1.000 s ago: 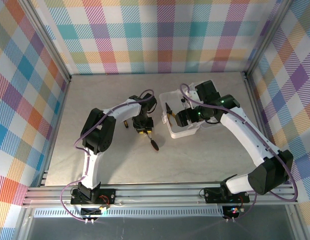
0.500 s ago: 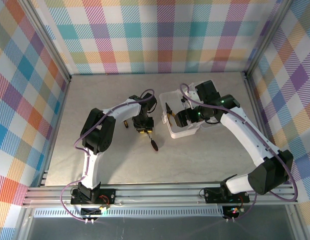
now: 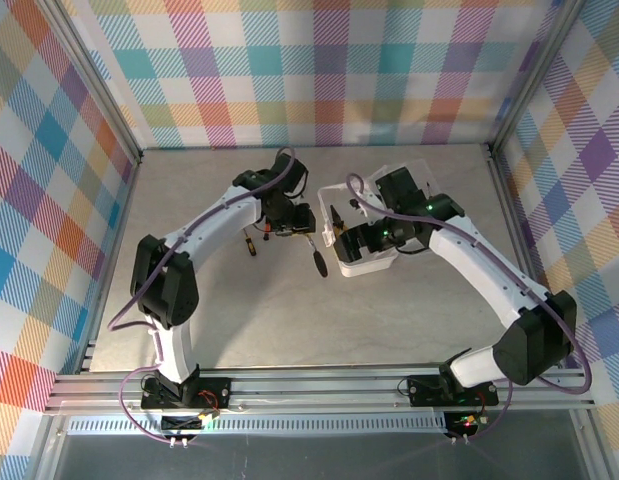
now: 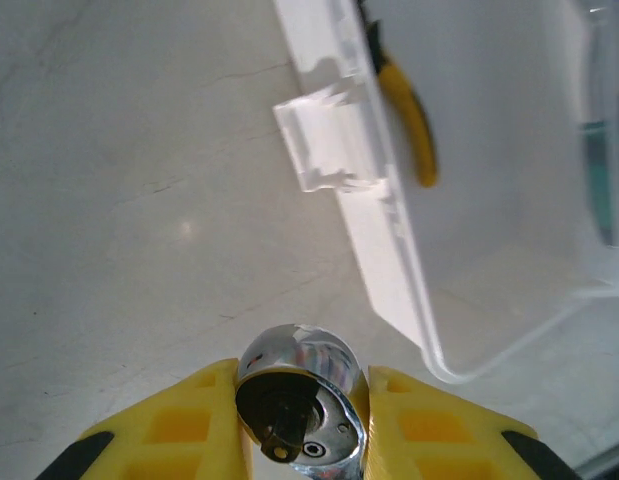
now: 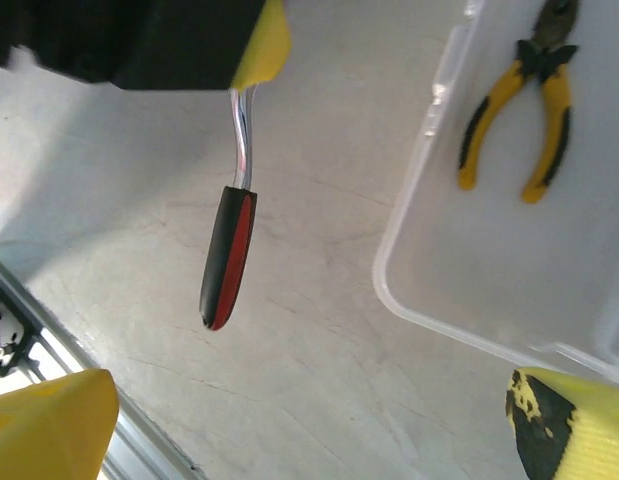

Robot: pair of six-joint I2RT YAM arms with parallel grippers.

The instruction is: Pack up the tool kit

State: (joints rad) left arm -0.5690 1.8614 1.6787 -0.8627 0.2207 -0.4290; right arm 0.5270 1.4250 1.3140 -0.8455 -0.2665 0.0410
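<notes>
From above, we see the left gripper (image 3: pixel 293 222) pinching one red-and-black-handled tool (image 3: pixel 316 262) at nine o'clock of the one case (image 3: pixel 369 268); the right gripper (image 3: pixel 351 239) hangs spread over it. At the left wrist, fingers (image 4: pixel 174 430) clamp only the chrome head (image 4: pixel 299 405), so we fear it swivels or slips. At the right wrist, one pair of yellow-handled pliers (image 5: pixel 524 110) lies inside.

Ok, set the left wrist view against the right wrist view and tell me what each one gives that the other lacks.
Left wrist view: the tool's chrome head clamped in the left gripper, and the case's clear latch tab. Right wrist view: the tool's red-and-black handle hanging above the table, both handles of the yellow pliers, and the right gripper wide open. Shared: the translucent case, the yellow pliers lying in it, the grey table.
</notes>
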